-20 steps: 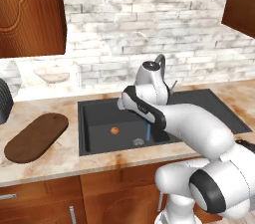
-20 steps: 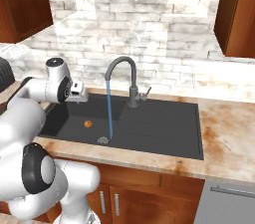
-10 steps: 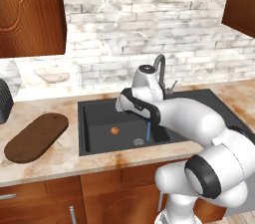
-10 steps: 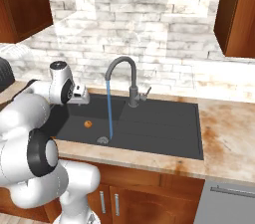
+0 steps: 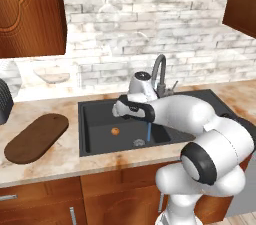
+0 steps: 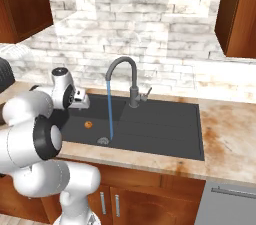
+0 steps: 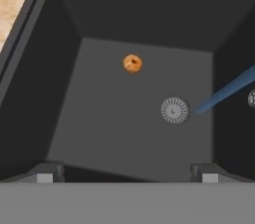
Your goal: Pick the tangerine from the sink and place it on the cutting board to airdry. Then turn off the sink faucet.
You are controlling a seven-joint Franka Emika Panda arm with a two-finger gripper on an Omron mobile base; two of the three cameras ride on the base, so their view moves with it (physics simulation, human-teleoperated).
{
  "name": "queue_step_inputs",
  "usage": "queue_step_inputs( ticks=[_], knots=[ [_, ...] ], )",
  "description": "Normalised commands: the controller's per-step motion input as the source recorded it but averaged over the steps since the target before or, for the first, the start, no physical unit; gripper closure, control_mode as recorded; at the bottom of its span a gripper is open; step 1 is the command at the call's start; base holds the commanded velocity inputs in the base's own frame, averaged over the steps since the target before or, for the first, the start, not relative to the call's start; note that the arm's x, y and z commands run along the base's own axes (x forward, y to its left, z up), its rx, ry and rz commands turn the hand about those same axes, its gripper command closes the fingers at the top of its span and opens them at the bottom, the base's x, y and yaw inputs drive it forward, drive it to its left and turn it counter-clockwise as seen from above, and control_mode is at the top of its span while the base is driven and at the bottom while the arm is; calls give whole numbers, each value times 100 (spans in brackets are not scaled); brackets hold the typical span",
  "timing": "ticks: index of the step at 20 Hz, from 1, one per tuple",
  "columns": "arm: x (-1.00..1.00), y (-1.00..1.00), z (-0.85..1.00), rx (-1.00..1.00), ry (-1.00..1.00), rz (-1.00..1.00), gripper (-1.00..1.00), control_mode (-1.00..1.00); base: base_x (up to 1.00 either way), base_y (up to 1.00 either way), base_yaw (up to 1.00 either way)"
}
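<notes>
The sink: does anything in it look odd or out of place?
A tangerine lies loose on the sink floor, apart from the drain. The faucet is running, its water stream falling just beside the drain. Nothing looks damaged.

No readable text, labels, brands, numbers or signs anywhere in views.
</notes>
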Motion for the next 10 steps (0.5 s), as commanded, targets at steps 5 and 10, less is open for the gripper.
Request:
queue_step_inputs(
  ticks=[5, 10],
  knots=[
    [18, 8, -26, 0, 0, 0, -100, -100, 0, 0, 0],
    [18, 1, -19, 0, 0, 0, -100, -100, 0, 0, 0]
  ],
)
